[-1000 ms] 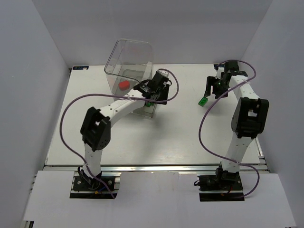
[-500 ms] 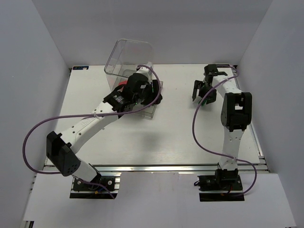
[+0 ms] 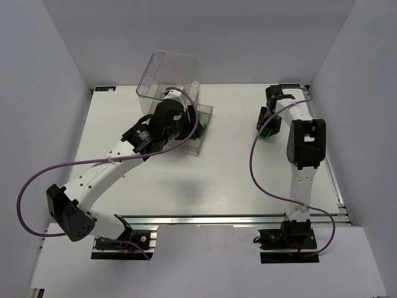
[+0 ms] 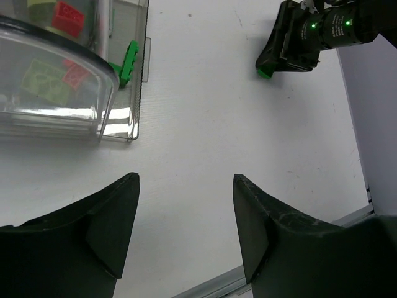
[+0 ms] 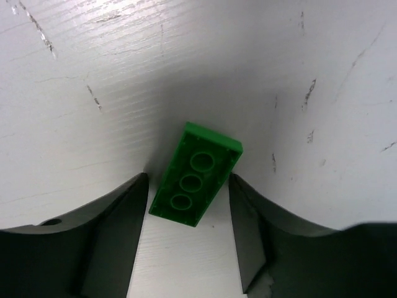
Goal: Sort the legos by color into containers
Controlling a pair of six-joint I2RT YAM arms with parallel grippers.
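Note:
The clear plastic box (image 3: 167,77) stands at the back left, its lowest drawer (image 3: 200,141) pulled out to the right. In the left wrist view the box (image 4: 93,93) holds red bricks (image 4: 67,15) and yellow-green bricks (image 4: 40,77), and a dark green brick (image 4: 128,62) lies in the open drawer. My left gripper (image 4: 186,183) is open and empty above the open drawer; it also shows in the top view (image 3: 197,122). My right gripper (image 5: 189,186) is open, its jaws on either side of a dark green brick (image 5: 195,174) lying studs-down on the table (image 3: 267,131).
White walls close in the table on the left, back and right. The right gripper (image 4: 291,46) shows in the left wrist view near the right wall. A metal rail (image 3: 205,218) runs along the table's front edge.
My left arm has swung its elbow out to the left and its gripper drew back a little over the drawer. My right gripper moved down and left over the green brick.

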